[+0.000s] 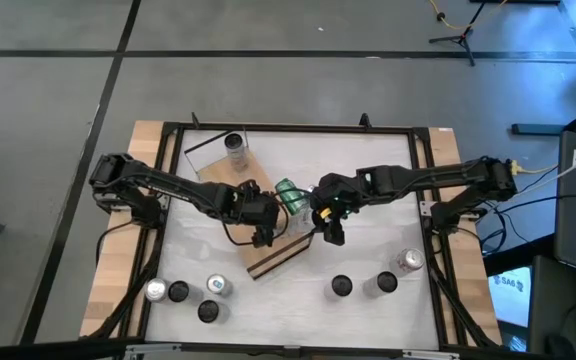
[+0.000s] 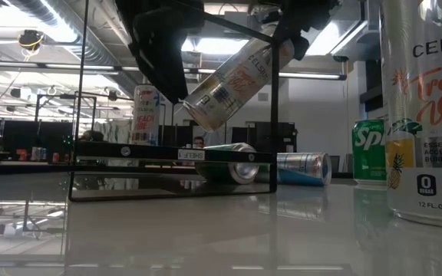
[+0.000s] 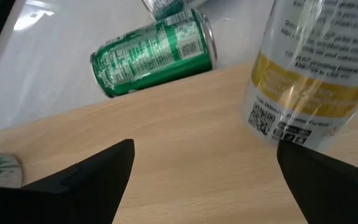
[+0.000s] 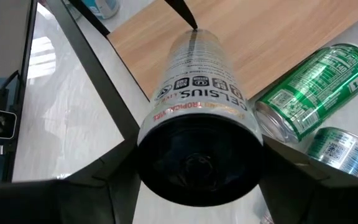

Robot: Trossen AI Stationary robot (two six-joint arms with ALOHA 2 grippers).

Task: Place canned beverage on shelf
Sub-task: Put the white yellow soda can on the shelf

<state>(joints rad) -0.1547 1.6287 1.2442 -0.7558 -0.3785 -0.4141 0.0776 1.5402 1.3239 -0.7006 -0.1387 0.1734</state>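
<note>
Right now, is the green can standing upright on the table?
No, the green can lies on its side beside the shelf, as the right wrist view shows.

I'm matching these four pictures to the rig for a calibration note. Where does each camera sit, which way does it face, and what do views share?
High: above the table, straight down; both arms, shelf.
Low: table height, level into the room; tilted white can held aloft.
Left wrist: behind the open left gripper; shelf board, lying green can.
Right wrist: behind the right gripper, shut on the white can.
Shared: white and green cans in all four.
</note>
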